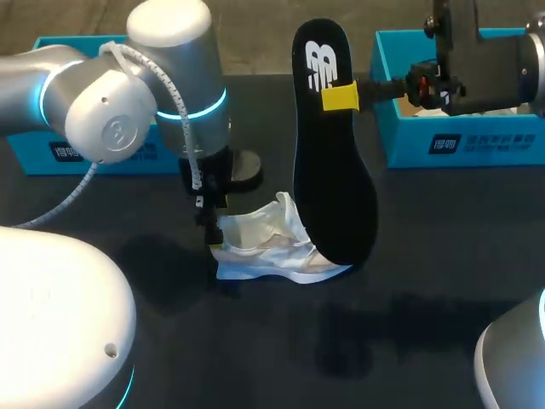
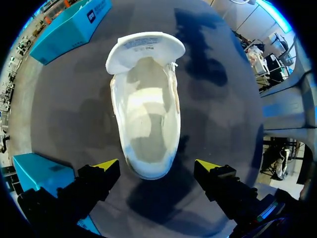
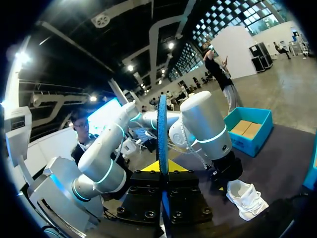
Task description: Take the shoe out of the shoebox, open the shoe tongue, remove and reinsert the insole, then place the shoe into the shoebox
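Note:
A white shoe [image 1: 272, 247] lies on the dark table, its tongue pulled open and its inside bare. In the left wrist view the shoe [image 2: 146, 114] is right under my left gripper [image 2: 157, 168], whose open fingers stand on either side of one end of it without touching. From the head view the left gripper [image 1: 210, 228] hangs at the shoe's left end. My right gripper [image 1: 339, 96] is shut on the black insole [image 1: 332, 145], held upright above the shoe. The right wrist view shows the insole [image 3: 162, 139] edge-on between the tips of the right gripper [image 3: 162, 166].
A blue shoebox [image 1: 460, 128] stands at the back right behind my right arm. Another blue box [image 1: 85, 145] sits at the back left, partly hidden by my left arm. In the left wrist view, blue box parts [image 2: 69, 29] lie beyond the shoe.

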Action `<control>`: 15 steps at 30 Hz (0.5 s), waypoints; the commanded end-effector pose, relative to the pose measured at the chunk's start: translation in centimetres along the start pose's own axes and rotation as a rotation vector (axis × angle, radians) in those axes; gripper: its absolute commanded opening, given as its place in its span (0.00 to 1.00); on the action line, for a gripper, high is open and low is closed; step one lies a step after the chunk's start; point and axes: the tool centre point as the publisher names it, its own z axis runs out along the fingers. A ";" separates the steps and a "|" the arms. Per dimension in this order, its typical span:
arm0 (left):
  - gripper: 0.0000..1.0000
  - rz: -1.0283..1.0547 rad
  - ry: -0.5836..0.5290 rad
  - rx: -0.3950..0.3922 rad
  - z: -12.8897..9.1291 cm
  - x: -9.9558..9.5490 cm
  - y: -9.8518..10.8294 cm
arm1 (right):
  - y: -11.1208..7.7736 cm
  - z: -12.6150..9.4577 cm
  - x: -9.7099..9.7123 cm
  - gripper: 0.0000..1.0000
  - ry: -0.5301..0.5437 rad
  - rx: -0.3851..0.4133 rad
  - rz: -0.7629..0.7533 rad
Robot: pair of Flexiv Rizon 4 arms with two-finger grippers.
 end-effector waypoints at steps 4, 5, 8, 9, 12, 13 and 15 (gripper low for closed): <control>1.00 0.001 -0.009 0.010 -0.2 0.5 0.6 | 0.2 0.4 -0.1 0.00 -0.001 0.002 0.002; 1.00 0.001 -0.009 0.010 -0.2 0.5 0.6 | 0.2 0.4 -0.1 0.00 -0.001 0.002 0.002; 1.00 0.001 -0.009 0.010 -0.2 0.5 0.6 | 0.2 0.4 -0.1 0.00 -0.001 0.002 0.002; 1.00 0.001 -0.009 0.010 -0.2 0.5 0.6 | 0.2 0.4 -0.1 0.00 -0.001 0.002 0.002; 1.00 0.001 -0.009 0.010 -0.2 0.5 0.6 | 0.2 0.4 -0.1 0.00 -0.001 0.002 0.002; 1.00 0.001 -0.009 0.010 -0.2 0.5 0.6 | 0.2 0.4 -0.1 0.00 -0.001 0.002 0.002; 1.00 0.018 -0.031 0.023 -1.3 0.1 -0.1 | 0.2 0.4 -0.1 0.00 -0.001 0.002 0.002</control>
